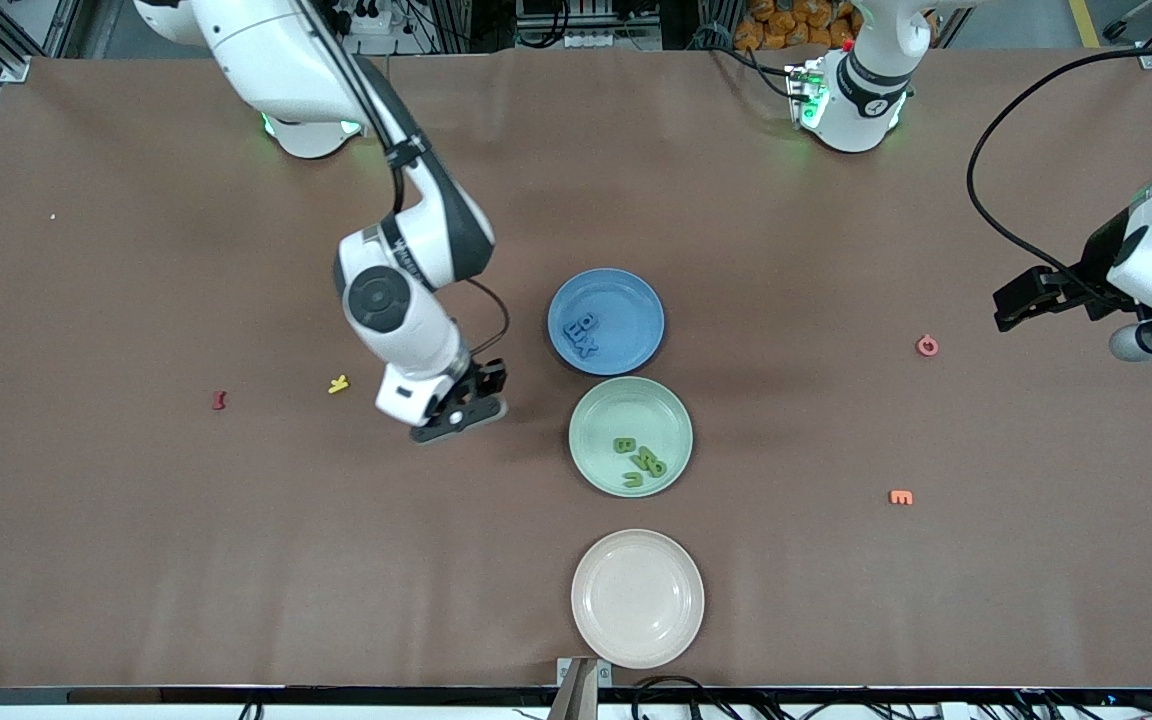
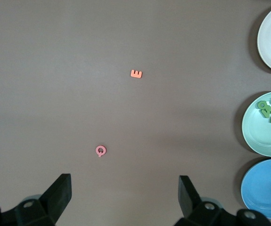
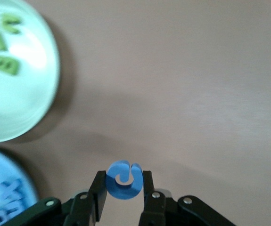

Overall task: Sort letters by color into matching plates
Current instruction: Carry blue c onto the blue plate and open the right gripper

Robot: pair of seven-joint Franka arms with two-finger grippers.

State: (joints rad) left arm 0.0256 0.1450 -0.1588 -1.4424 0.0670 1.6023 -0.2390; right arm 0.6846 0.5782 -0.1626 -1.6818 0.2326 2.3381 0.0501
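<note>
Right jaws: the right gripper (image 3: 124,188) pinches a blue letter (image 3: 123,180) over bare worktop (image 1: 136,550), left of the plates.
Left jaws: the left gripper (image 2: 125,193) is spread wide, holding nothing, waiting at the frame's right edge.
Blue plate (image 1: 626,300): holds blue letters (image 1: 582,335), frame middle.
Green plate (image 1: 596,420): just below it, holds four green letters (image 1: 639,460).

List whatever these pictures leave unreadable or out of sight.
- Blue letter in the right pincer: hidden by the wrist in the front view.
- Letters in the blue plate: too small and piled in the front view, blurred and cut by the edge in both wrist views.
- Left pincer: open, only its fingers enter the left wrist view.
</note>
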